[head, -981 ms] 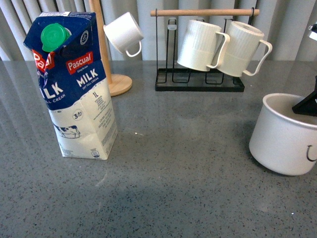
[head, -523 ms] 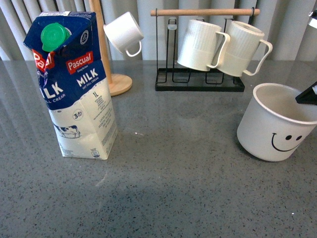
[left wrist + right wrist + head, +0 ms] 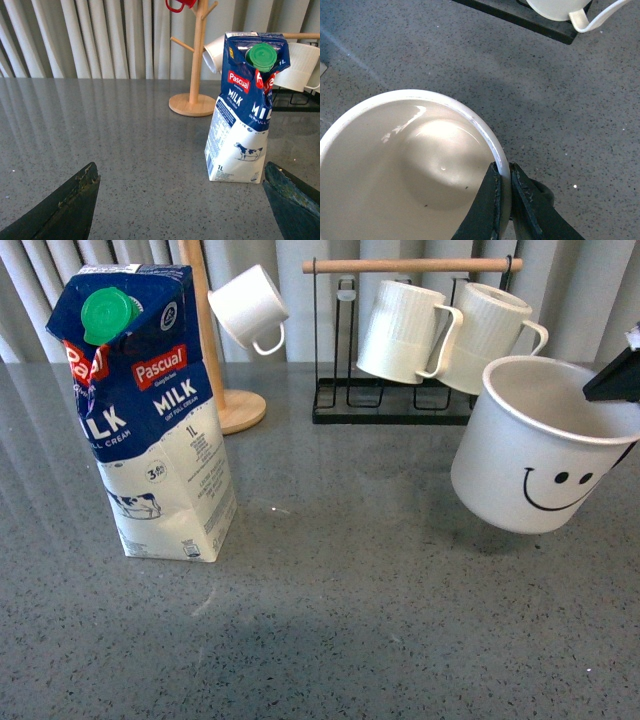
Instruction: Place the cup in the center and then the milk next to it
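**Front view.** The cup (image 3: 530, 455) hangs clear of the counter (image 3: 350, 630) at the right side, in front of the black rack (image 3: 400, 405). It is tilted, with its smiley face turned toward the camera. The right fingers (image 3: 612, 380) reach its rim from the right edge.

**Right wrist view.** The right fingers (image 3: 487, 210) pinch the cup's wall at the rim. One finger lies inside the cup and the other outside, with the white rim between them. The cup's interior (image 3: 395, 165) shows bare and pale.

**Left side.** The milk (image 3: 150, 410) stands upright on the counter, well apart from the cup, near the wooden mug tree (image 3: 205, 340).

**Left wrist view.** The left fingers (image 3: 65, 205) are spread wide, holding nothing. The milk (image 3: 245, 110) stands ahead of them, nearer one fingertip.
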`<state>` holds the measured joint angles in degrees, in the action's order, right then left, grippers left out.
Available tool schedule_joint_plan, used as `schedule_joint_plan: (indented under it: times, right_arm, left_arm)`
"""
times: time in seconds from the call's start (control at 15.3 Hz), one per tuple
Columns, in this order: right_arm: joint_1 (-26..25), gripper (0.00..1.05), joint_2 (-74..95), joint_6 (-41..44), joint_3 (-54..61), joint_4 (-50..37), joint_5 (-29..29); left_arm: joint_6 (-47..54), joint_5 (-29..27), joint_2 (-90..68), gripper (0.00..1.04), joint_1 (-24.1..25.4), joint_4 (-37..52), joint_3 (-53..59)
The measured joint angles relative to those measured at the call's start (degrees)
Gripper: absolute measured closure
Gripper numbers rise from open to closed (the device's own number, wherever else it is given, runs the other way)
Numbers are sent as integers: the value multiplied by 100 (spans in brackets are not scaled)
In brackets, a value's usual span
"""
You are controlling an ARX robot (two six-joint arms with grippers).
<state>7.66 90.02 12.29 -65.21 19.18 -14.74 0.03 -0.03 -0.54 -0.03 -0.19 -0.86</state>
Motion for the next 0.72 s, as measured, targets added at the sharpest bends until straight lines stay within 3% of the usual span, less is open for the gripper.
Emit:
schedule_joint_plan:
  times: [0.33, 0.72]
  right_arm:
    - [597, 101, 197, -428, 9, -315, 306]
    - [811, 101, 704, -748, 63, -479, 721]
  left_arm:
    - [0, 0, 0, 7, 2, 0, 0]
    - [0, 0, 0, 7, 0, 0, 0]
